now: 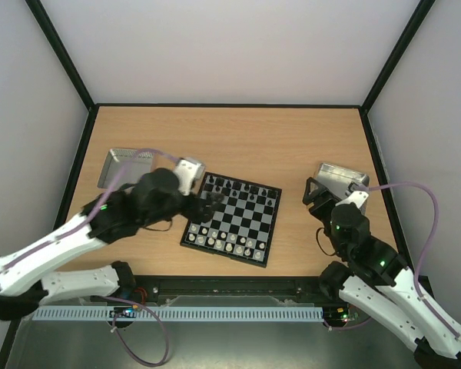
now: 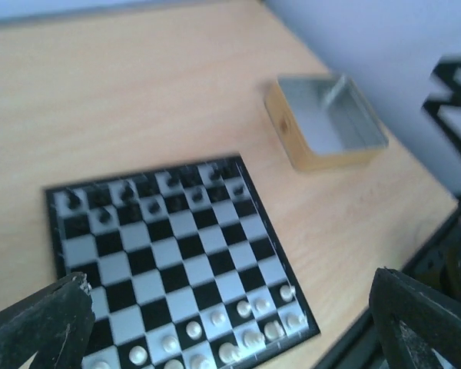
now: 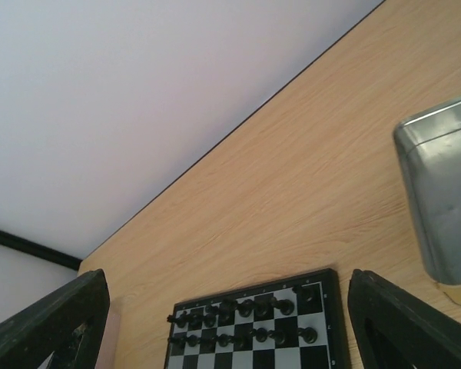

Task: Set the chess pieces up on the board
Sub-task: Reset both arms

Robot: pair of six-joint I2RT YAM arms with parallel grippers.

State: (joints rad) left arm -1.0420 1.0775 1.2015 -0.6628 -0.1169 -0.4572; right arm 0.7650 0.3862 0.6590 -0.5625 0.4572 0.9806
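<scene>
— Looking for the board (image 1: 232, 221).

— Found mid-tabletop (image 1: 238, 134), skewed a little, black border showing all round. Near-right corner close to the front edge; far side well apart from the far edge.

— And the pieces?

— Black pieces (image 1: 242, 191) along the two far rows, white pieces (image 1: 229, 243) along the two near rows. Only plain checks across the middle rows. Too small to tell one kind of piece from another.

— Left tool (image 1: 208, 204)?

— Hanging over the middle of the board's left side, spread wide, pinching nothing. From its wrist view, most of the board seen below and between the two tips. Cannot tell the height above the squares.

— Right tool (image 1: 316, 194)?

— Also spread wide, gripping nothing. Placed between the board's right side and the right tray (image 1: 343, 178), just beside that tray, off the board.

— Room to move?

— Broad band of wood behind the board, up to the far edge. A narrower strip of wood between the board's right border and the right tool. Tighter at the sides: left tray (image 1: 127, 165) near the left edge, right tray near the right edge, white walls (image 1: 230, 46) rising from both.
</scene>
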